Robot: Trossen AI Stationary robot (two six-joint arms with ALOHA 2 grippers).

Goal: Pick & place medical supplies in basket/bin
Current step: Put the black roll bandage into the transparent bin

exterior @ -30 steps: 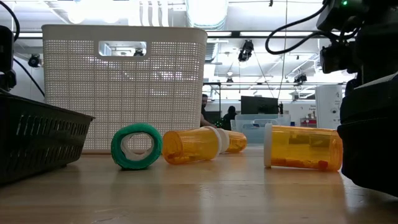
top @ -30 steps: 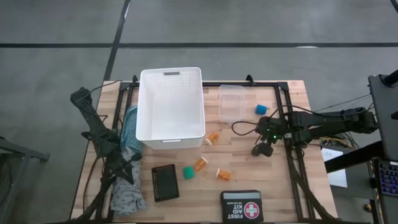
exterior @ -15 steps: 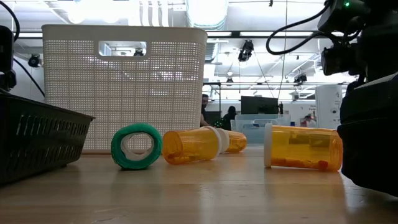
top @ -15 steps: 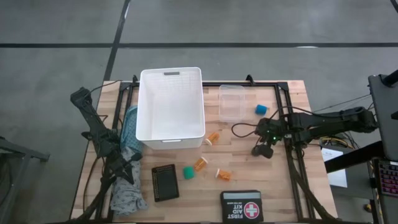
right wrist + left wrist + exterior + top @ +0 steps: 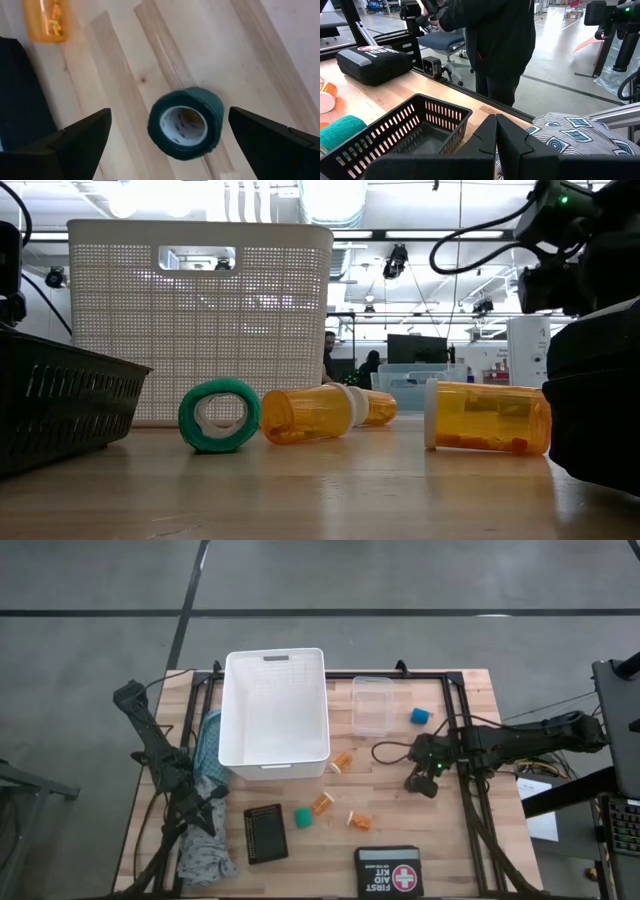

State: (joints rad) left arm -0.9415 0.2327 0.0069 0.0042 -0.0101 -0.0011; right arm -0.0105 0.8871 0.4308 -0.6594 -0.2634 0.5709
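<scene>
My right gripper [image 5: 424, 778] hangs open above a dark round roll [image 5: 186, 122] that stands on its end on the wood; its fingers stand on either side of the roll without touching it. Three orange pill bottles [image 5: 342, 761] [image 5: 323, 802] [image 5: 359, 820] and a green roll [image 5: 302, 817] lie near the white basket [image 5: 275, 658]. A blue roll [image 5: 419, 716] sits beside the clear tub [image 5: 372, 705]. The teal patterned cloth [image 5: 205, 750] lies at the basket's left wall. My left gripper [image 5: 496, 134] is shut, waiting at the table's left near side.
A small black slotted basket [image 5: 265, 833] and the black first aid case [image 5: 388, 869] sit at the near edge. A second patterned cloth [image 5: 200, 860] lies under my left arm. A person [image 5: 490, 45] stands beyond the table. Bare wood lies around the dark roll.
My right gripper has shifted a little toward the table's near edge, over the dark roll. Nothing on the table has moved.
</scene>
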